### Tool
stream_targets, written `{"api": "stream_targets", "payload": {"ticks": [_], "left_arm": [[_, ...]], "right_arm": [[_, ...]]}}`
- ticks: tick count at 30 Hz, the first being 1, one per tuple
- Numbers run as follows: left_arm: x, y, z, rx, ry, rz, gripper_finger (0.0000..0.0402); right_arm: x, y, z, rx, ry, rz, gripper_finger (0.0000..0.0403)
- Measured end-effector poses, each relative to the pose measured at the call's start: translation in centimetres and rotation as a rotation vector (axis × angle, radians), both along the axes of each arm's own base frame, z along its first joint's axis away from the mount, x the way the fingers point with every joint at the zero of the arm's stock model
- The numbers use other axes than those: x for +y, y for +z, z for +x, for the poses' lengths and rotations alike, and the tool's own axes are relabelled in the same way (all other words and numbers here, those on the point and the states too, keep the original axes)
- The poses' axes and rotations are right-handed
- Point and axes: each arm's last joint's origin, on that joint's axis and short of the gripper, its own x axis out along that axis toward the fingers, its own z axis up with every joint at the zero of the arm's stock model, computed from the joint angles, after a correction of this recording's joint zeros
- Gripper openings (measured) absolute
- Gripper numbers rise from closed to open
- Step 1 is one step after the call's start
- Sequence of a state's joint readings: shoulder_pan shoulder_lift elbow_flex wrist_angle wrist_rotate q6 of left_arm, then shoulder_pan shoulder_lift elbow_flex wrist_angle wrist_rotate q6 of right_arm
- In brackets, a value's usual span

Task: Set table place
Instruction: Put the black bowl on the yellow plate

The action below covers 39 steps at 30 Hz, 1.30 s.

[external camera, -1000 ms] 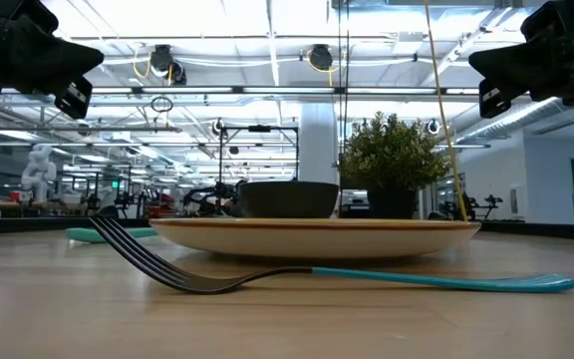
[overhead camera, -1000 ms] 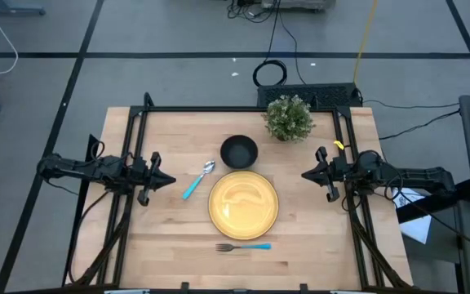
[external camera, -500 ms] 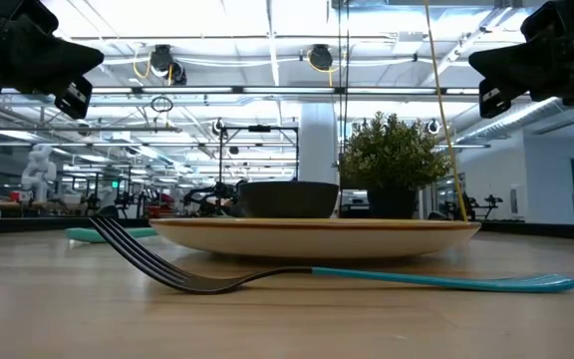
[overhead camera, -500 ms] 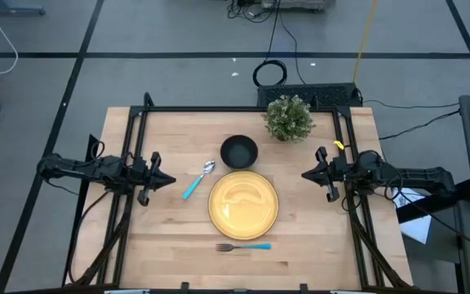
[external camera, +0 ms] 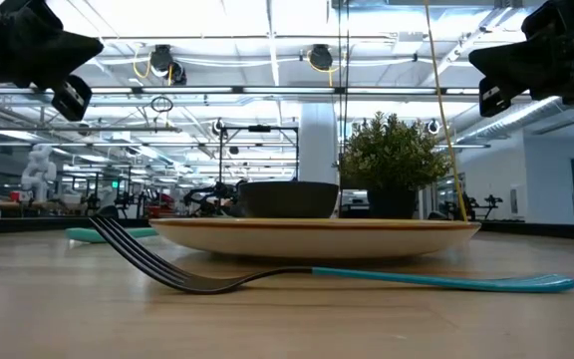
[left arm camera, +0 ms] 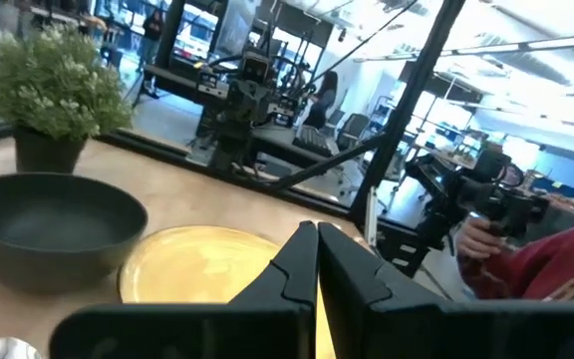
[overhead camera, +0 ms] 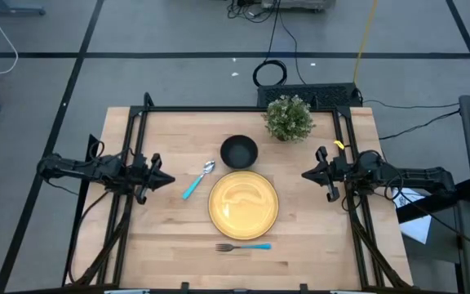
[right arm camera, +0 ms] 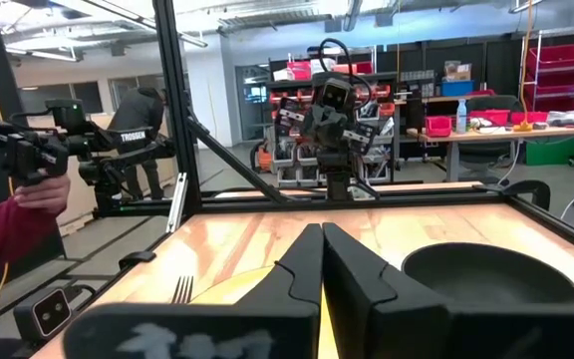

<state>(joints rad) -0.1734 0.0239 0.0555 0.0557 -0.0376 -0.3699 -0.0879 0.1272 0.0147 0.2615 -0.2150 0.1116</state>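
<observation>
A round yellow plate (overhead camera: 243, 203) lies flat at the table's middle. A black bowl (overhead camera: 239, 151) stands just beyond it. A spoon with a turquoise handle (overhead camera: 196, 181) lies to the plate's left. A fork with a turquoise handle (overhead camera: 243, 247) lies near the plate's near side; it also shows in the low view (external camera: 297, 275). My left gripper (overhead camera: 168, 180) hovers shut over the table's left side, above the tabletop. My right gripper (overhead camera: 305, 175) hovers shut over the right side. Both are empty.
A small green potted plant (overhead camera: 289, 118) stands at the table's far edge, right of the bowl. The black frame (overhead camera: 141, 122) runs along the table's sides. A person's hand in a red sleeve (right arm camera: 18, 214) holds a device beyond the table.
</observation>
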Motion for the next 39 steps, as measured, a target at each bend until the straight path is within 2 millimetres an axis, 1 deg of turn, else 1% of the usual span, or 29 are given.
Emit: {"api": "stream_targets", "payload": {"ticks": [7, 13, 15, 18, 21, 23, 25, 28, 31, 36, 39], "left_arm": [[0.1, 0.0, 0.0, 0.001, 0.031, -0.009, 0.0015], [0.5, 0.2, 0.0, -0.029, 0.179, 0.099, 0.0015], [0.5, 0.7, 0.0, -0.076, 0.196, 0.17, 0.0015], [0.5, 1.3, -0.1, -0.138, 0.224, 0.267, 0.0014], [0.6, 1.8, -0.2, -0.178, 0.271, 0.328, 0.0012], [0.7, 2.5, -0.4, -0.191, 0.285, 0.357, 0.0005], [0.8, 3.3, -0.7, -0.195, 0.293, 0.363, 0.0004], [0.9, 4.4, -1.1, -0.174, 0.295, 0.367, 0.0005], [1.0, 5.2, -1.3, -0.156, 0.29, 0.364, 0.0003], [1.0, 4.6, -0.7, -0.096, 0.303, 0.393, 0.0002], [1.0, 4.6, -0.3, -0.069, 0.342, 0.419, 0.0003]], "right_arm": [[0.0, 0.0, 0.0, -0.001, 0.0, 0.0, 0.0], [0.0, 0.5, -0.1, -0.052, 0.0, -0.008, 0.0], [0.0, 0.8, -0.1, -0.093, -0.005, -0.034, 0.0], [0.0, 0.9, -0.2, -0.105, -0.011, -0.068, 0.0], [0.0, 1.1, -0.2, -0.126, -0.017, -0.08, 0.0], [0.0, 1.4, -0.3, -0.155, -0.019, -0.065, 0.0], [-0.1, 2.0, -0.3, -0.212, -0.061, -0.056, 0.0], [-0.3, 1.7, 0.1, -0.171, -0.124, -0.058, 0.0], [-0.4, 1.2, 0.7, -0.099, -0.132, -0.089, 0.0], [-0.6, 4.8, 1.9, -0.136, -0.184, -0.188, 0.0], [-0.8, 5.8, 2.9, -0.09, -0.19, -0.207, 0.0]]}}
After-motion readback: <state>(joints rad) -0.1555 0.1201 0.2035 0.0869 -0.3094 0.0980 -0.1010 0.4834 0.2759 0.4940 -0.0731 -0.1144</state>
